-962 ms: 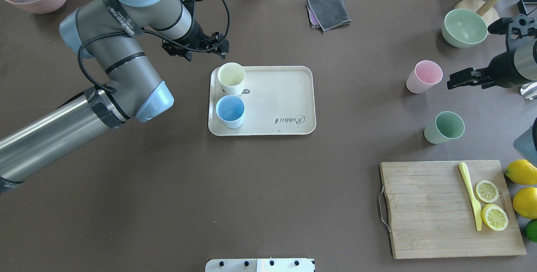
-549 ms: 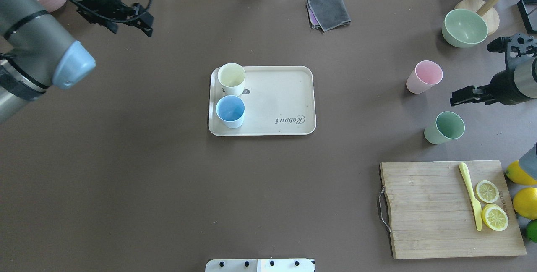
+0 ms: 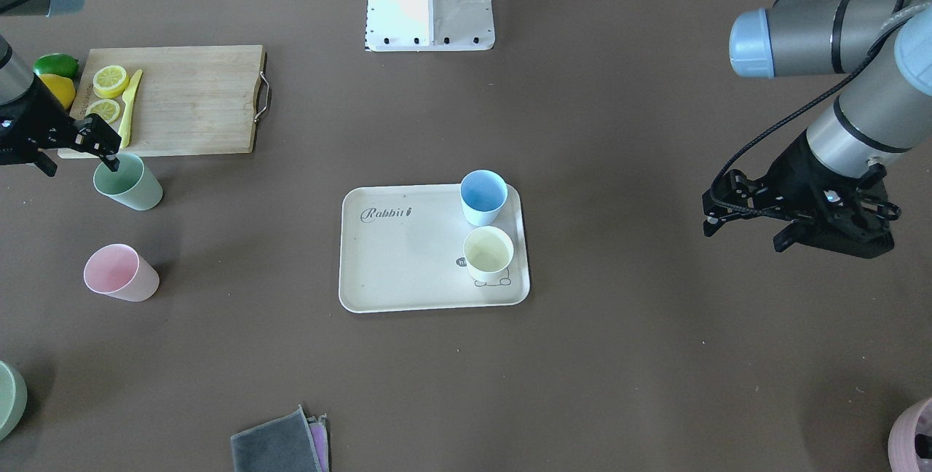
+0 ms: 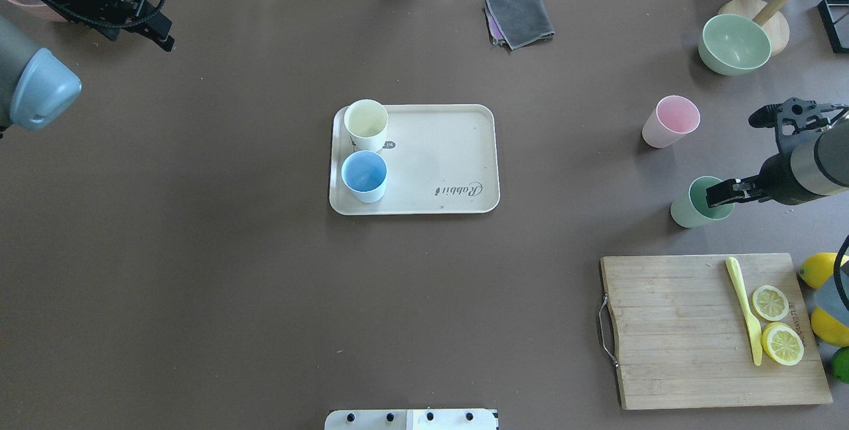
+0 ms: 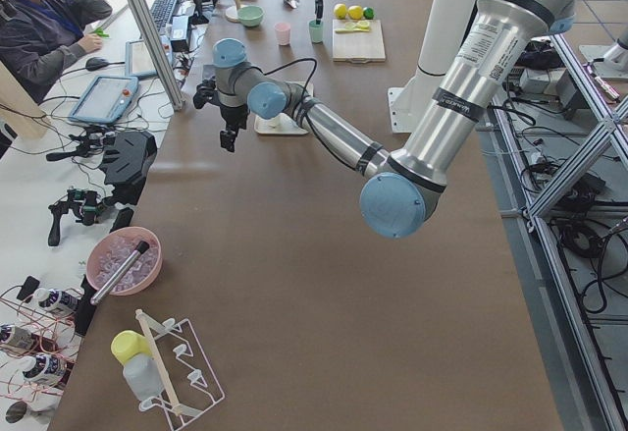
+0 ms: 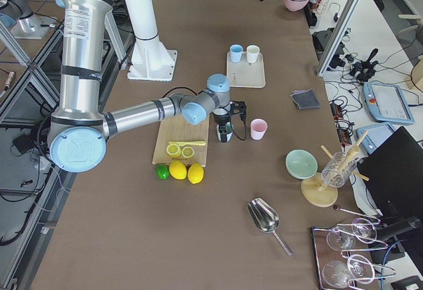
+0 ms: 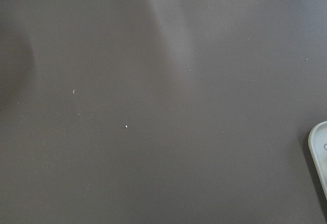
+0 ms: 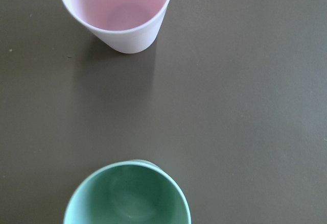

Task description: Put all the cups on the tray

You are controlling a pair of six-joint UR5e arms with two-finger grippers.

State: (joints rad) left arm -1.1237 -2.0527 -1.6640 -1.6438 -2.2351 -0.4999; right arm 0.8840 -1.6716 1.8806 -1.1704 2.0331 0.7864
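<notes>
The cream tray [image 4: 438, 151] lies mid-table. The pale yellow cup [image 4: 365, 123] and the light blue cup [image 4: 364, 176] stand upright on its left end. The pink cup [image 4: 670, 121] and the sage green cup [image 4: 695, 208] stand on the bare table at the right; both also show in the right wrist view [image 8: 120, 15] [image 8: 127, 198]. My right gripper [image 4: 715, 193] is open and hangs at the green cup, with one finger [image 3: 111, 159] over its rim. My left gripper [image 4: 156, 28] is open and empty, far left and back, well away from the tray.
A wooden cutting board [image 4: 670, 330] with lemon slices and a yellow knife lies front right, with whole lemons [image 4: 822, 271] beside it. A green bowl [image 4: 733, 44] sits back right and a grey cloth [image 4: 519, 17] at the back. A mauve pot [image 3: 914, 435] is at the edge.
My left arm has pulled back from the yellow cup on the tray to the far left. My right gripper has moved from beside the pink cup to the green cup.
</notes>
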